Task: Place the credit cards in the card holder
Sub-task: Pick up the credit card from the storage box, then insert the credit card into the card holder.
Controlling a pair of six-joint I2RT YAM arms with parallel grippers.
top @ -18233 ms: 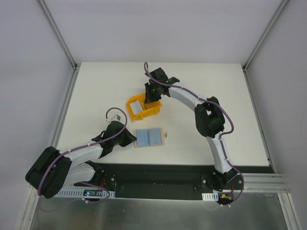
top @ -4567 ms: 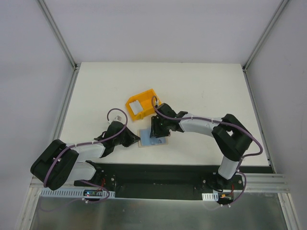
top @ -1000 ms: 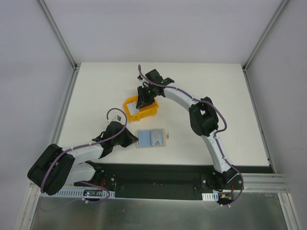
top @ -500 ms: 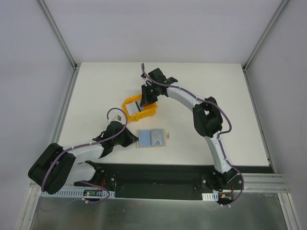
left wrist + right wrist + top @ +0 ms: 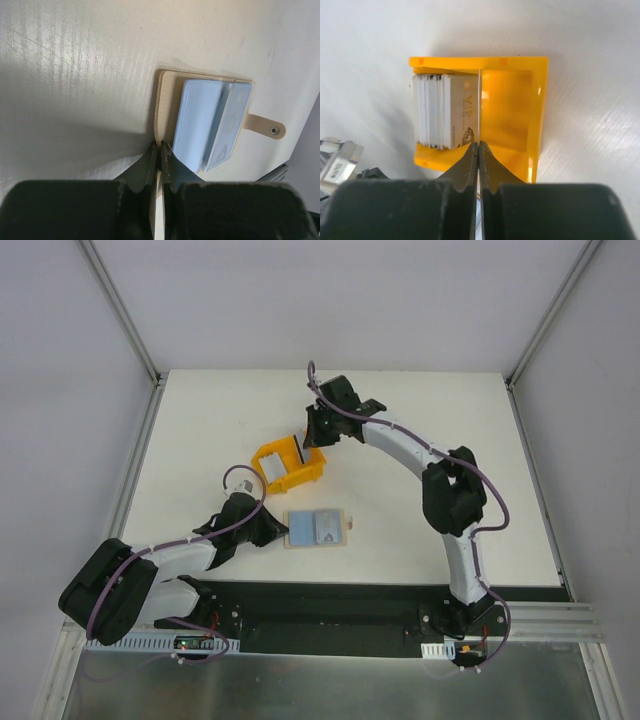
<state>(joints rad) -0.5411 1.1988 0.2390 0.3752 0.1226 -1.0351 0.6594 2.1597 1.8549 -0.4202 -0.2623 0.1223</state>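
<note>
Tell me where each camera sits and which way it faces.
Top external: fixed above and behind the bases, looking down on the table; both arms show.
Left wrist: on the left arm, looking along the left tool, shut on the card holder at its edge; only fingers show.
Right wrist: on the right arm, looking down past the right tool, pinching a credit card over the yellow bin; fingers and part of the left arm show.
Shared: top external also shows the card holder and the yellow bin.

The white table (image 5: 450, 440) carries a yellow bin (image 5: 298, 479) and, just nearer, the open beige card holder (image 5: 164, 110).
</note>
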